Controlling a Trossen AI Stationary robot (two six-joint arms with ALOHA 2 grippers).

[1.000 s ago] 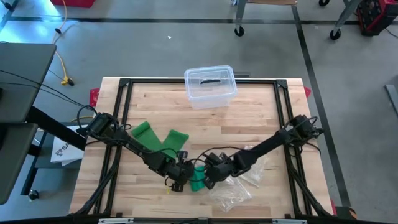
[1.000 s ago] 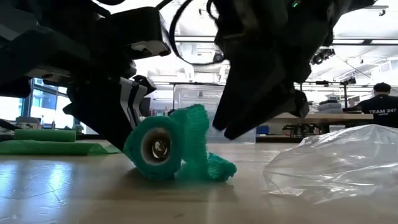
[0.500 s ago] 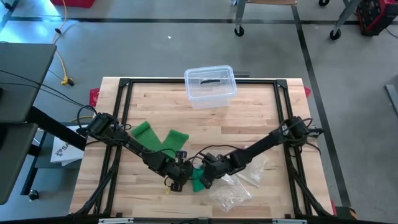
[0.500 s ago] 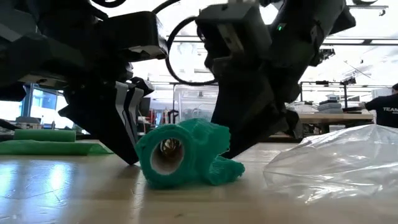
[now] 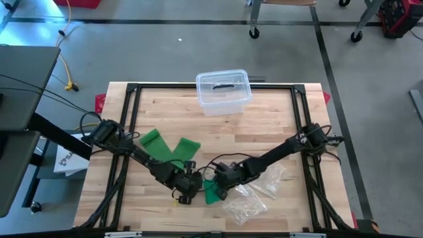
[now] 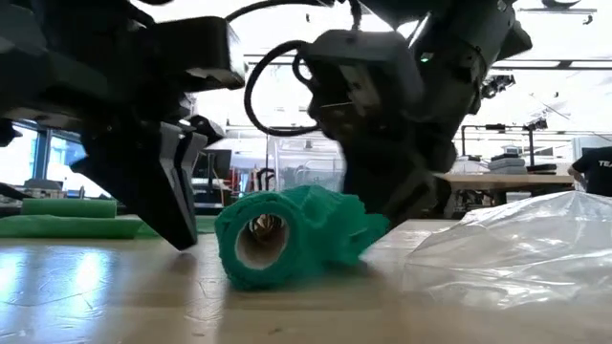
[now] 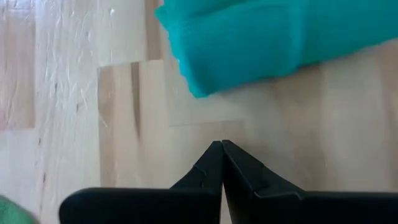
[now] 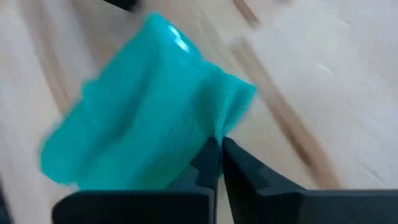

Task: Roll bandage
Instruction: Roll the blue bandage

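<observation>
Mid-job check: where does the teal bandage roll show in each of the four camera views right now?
High view: teal bandage roll near the table's front edge, between the two grippers.
Low view: roll lies centre, cardboard core facing the camera.
Left wrist view: roll ahead of the shut left gripper, apart from it.
Right wrist view: roll against the shut right gripper.
Shared landmark: the wooden table.

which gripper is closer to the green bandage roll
Right. The right gripper is shut against the bandage roll's loose edge; the left gripper, shut, sits just beside it, a little apart.
</observation>
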